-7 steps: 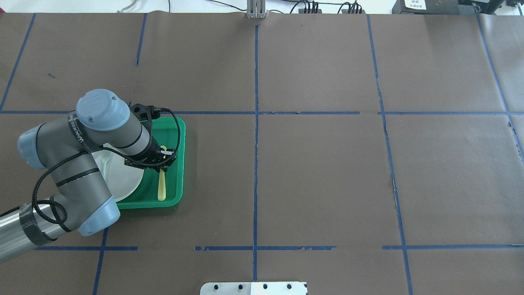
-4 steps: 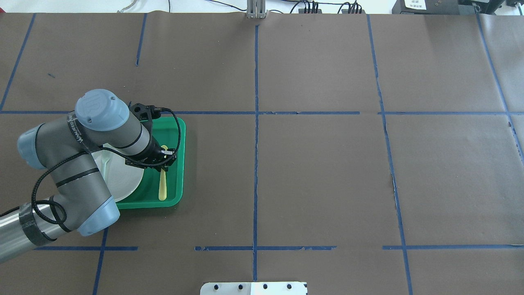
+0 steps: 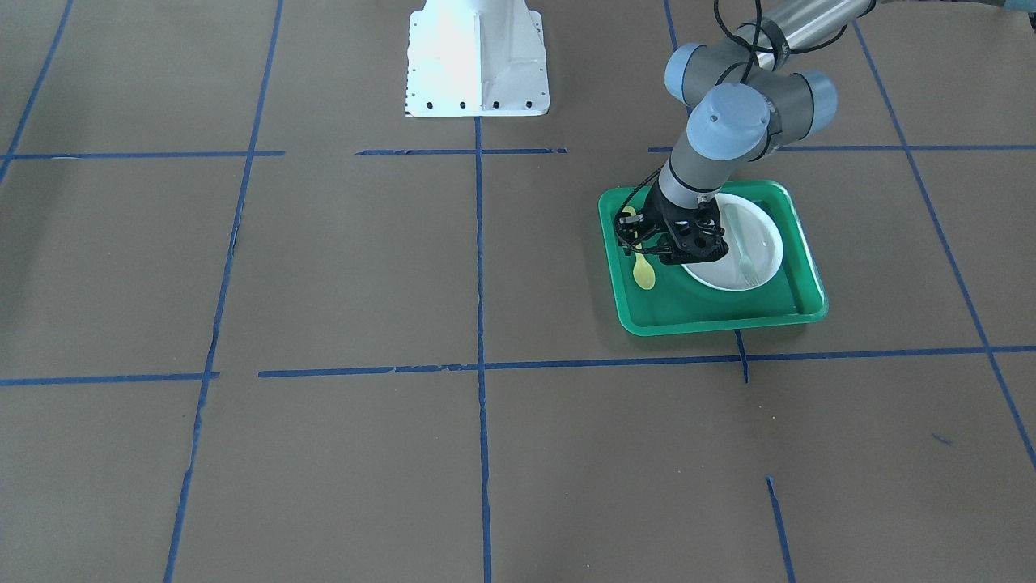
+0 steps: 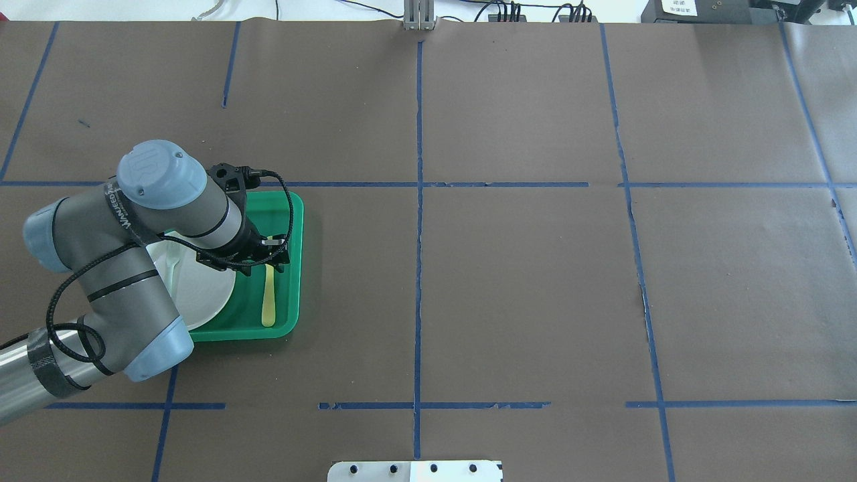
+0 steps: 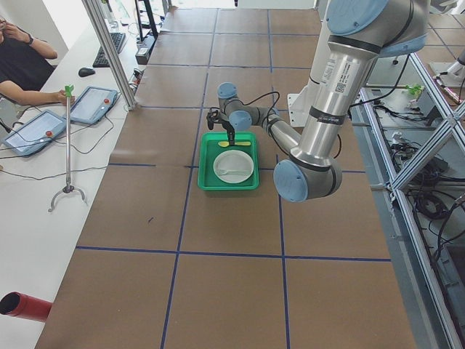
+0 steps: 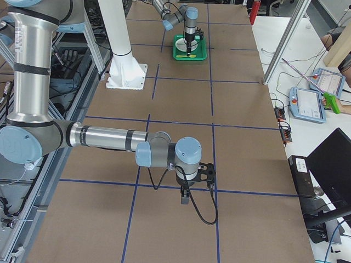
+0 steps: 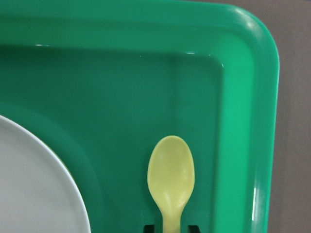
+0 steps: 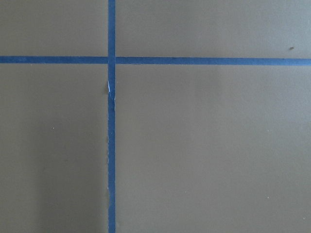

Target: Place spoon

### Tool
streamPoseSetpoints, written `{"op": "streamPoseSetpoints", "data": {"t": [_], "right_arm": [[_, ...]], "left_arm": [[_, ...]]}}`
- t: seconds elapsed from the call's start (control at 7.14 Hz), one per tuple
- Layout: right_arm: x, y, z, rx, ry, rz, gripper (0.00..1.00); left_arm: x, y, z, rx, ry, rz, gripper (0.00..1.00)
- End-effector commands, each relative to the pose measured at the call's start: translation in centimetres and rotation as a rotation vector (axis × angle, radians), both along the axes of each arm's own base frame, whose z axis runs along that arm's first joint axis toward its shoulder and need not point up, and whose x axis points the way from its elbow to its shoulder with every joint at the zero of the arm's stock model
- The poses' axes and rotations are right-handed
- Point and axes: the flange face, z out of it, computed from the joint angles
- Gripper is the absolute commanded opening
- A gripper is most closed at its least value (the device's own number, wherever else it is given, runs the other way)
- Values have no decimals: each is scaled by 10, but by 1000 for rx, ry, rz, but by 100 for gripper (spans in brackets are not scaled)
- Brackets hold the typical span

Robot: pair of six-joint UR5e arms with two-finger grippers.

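Observation:
The yellow spoon [image 4: 268,301] lies lengthwise in the right part of the green tray [image 4: 298,221], beside the white plate [image 4: 201,294]. My left gripper [image 4: 268,262] is low over the tray and opening around the spoon's neck. In the left wrist view the oval bowl [image 7: 171,174] points away and the handle runs between the two fingertips at the bottom edge. In the front-facing view the spoon's bowl [image 3: 644,274] sticks out below the gripper [image 3: 643,247]. My right gripper [image 6: 185,196] hangs over bare table and shows only in the exterior right view, so I cannot tell its state.
A pale fork [image 4: 173,268] lies on the plate. The tray's raised rim [image 7: 243,121] runs close along the spoon's right side. The robot's white base plate [image 4: 415,470] is at the near edge. Blue tape lines cross the brown table cover.
My left arm has shifted slightly up and left in the overhead view. The spoon's handle end has moved a little to the right with the gripper.

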Motion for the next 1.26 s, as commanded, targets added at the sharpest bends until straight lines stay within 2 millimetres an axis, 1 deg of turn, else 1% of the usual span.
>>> {"op": "streamPoseSetpoints", "data": {"t": [0.0,0.14,0.28,0.42,0.56,0.7,0.84,0.98,1.12], "right_arm": [[0,0,0,0,0,0,100],[0,0,0,0,0,0,100],[0,0,0,0,0,0,100],[0,0,0,0,0,0,100],[0,0,0,0,0,0,100],[0,0,0,0,0,0,100],[0,0,0,1,0,-1,100],[0,0,0,0,0,0,100],[0,0,0,0,0,0,100]], "left_arm": [[-33,-9,-27,34,43,-42,100],[-66,-12,-55,70,91,-79,100],[-104,-18,-55,79,101,-126,100],[-132,-15,-59,131,109,-126,100],[-164,-19,-48,159,90,-136,100],[-194,-27,-22,219,39,-111,100],[-240,-34,9,252,-8,-105,100],[-291,-34,46,216,-14,-99,100],[-338,-25,90,229,-42,-55,100]]}}
